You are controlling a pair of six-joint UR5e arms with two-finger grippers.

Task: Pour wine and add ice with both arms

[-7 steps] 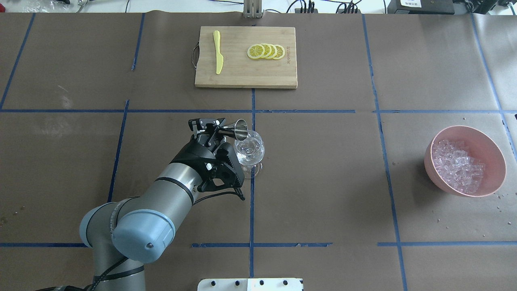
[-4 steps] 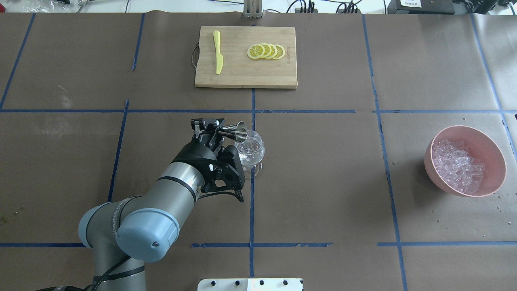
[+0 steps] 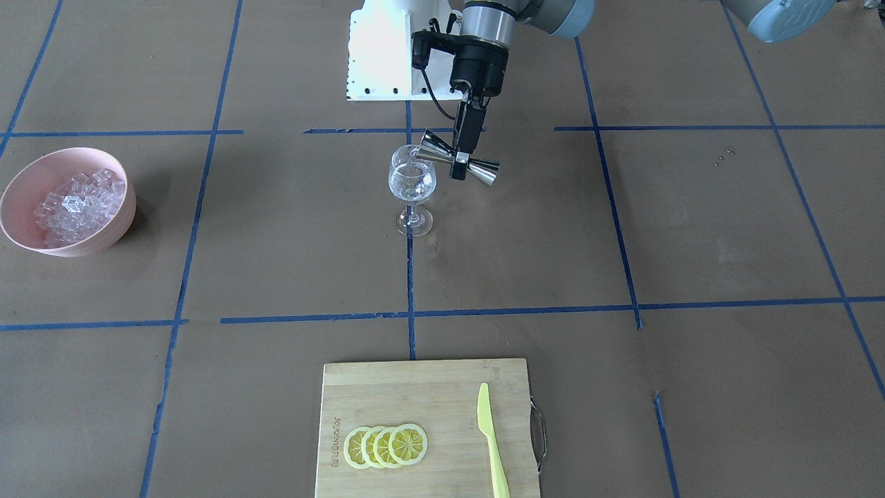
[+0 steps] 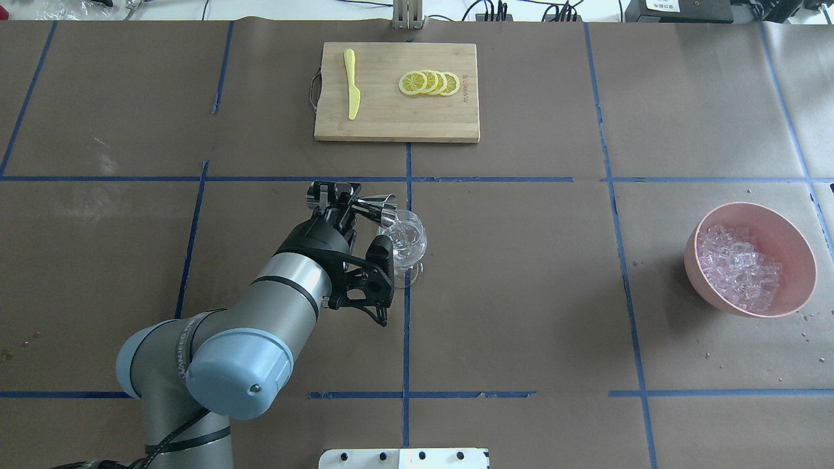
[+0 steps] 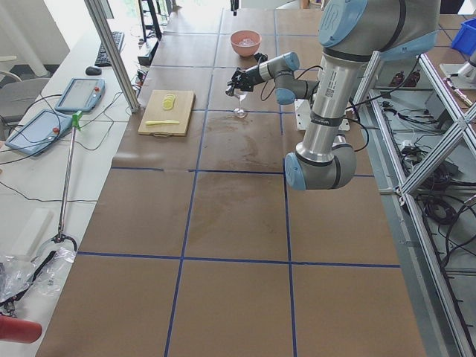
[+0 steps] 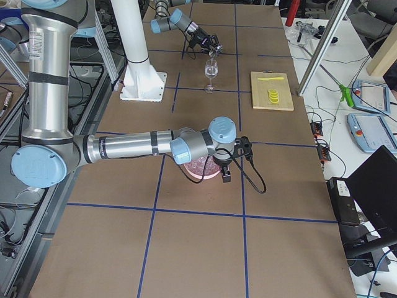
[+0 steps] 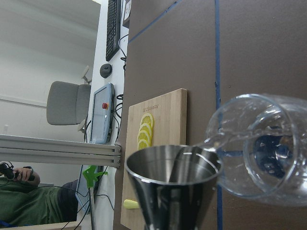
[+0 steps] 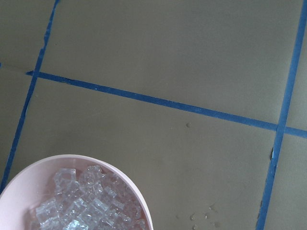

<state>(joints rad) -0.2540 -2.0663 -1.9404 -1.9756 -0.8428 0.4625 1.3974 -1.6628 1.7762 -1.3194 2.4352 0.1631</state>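
L gripper [image 3: 462,164] clamping steel jigger [image 3: 433,146] at waist, tipping it over wine glass [image 3: 412,181] mid-table, wine [image 3: 412,188] pooling inside, ice [image 3: 72,200] sitting in pink bowl [image 3: 114,232], R gripper [image 6: 226,174] state can't tell

Wine glass [image 4: 407,240] and pink bowl [image 4: 786,231] stand well apart.

The table [image 4: 521,293] is covered in brown paper crossed by blue tape lines. A wine glass [image 4: 405,242] stands upright near its middle. A wooden cutting board [image 4: 391,120] lies farther out, and a pink bowl [image 4: 800,242] sits well apart on the robot's right.
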